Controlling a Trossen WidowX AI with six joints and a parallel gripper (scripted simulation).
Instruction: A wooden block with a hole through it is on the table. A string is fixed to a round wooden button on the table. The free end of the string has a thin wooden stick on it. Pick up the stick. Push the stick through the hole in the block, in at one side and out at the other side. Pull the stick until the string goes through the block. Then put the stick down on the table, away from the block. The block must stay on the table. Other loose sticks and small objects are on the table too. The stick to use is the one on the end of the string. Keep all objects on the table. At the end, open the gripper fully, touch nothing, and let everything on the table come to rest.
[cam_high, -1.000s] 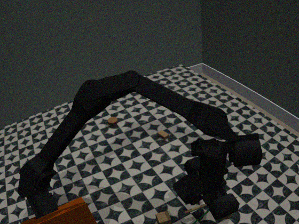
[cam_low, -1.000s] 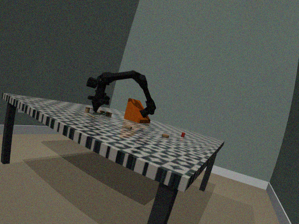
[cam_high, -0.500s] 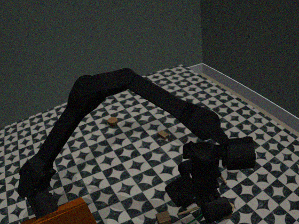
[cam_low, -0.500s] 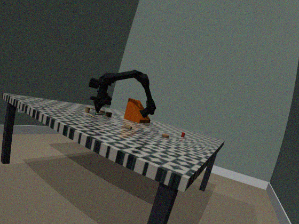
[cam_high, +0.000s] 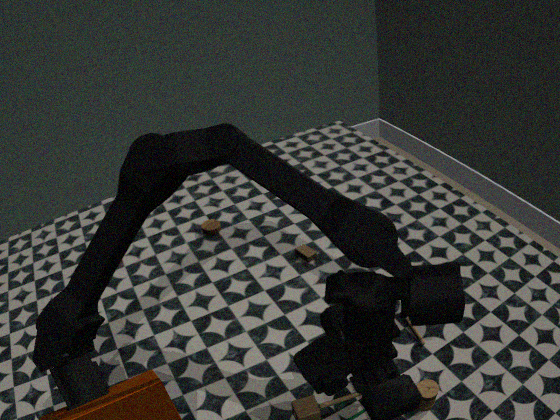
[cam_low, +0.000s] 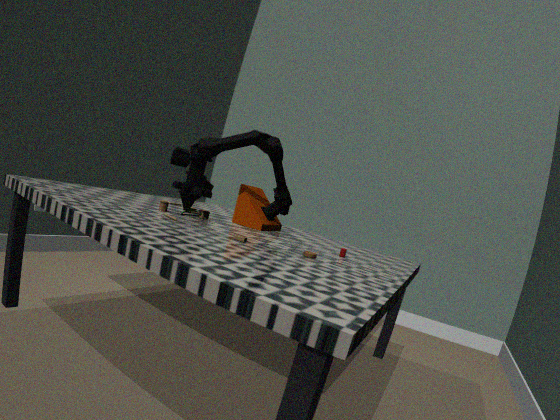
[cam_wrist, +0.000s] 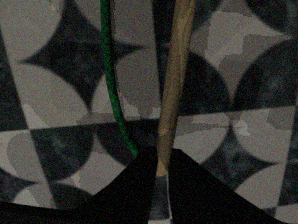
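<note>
Stick (cam_high: 341, 399) (cam_wrist: 175, 85) clamped by one end in the claw (cam_high: 367, 400) (cam_low: 187, 211) (cam_wrist: 161, 156); long axis runs outward, far end pointing at the block (cam_high: 306, 408).

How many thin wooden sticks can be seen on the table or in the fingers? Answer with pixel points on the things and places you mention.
2: one held stick (cam_high: 341, 400) (cam_wrist: 175, 90) in the fingers (cam_low: 186, 204), one loose stick (cam_high: 414, 331) (cam_low: 170, 217) on the table (cam_high: 240, 353) (cam_low: 280, 280). Others may be hidden.

The top view looks obliquely down from above the counter (cam_high: 240, 300) (cam_low: 240, 260) (cam_wrist: 40, 90), the orange stand (cam_high: 125, 400) (cam_low: 250, 212) at seven o'clock. The exterior stands farther off, facing a counter corner at five; both share the arm (cam_high: 280, 175) (cam_low: 235, 142). The wrist view is closest, looking past the end effector (cam_wrist: 162, 167).
</note>
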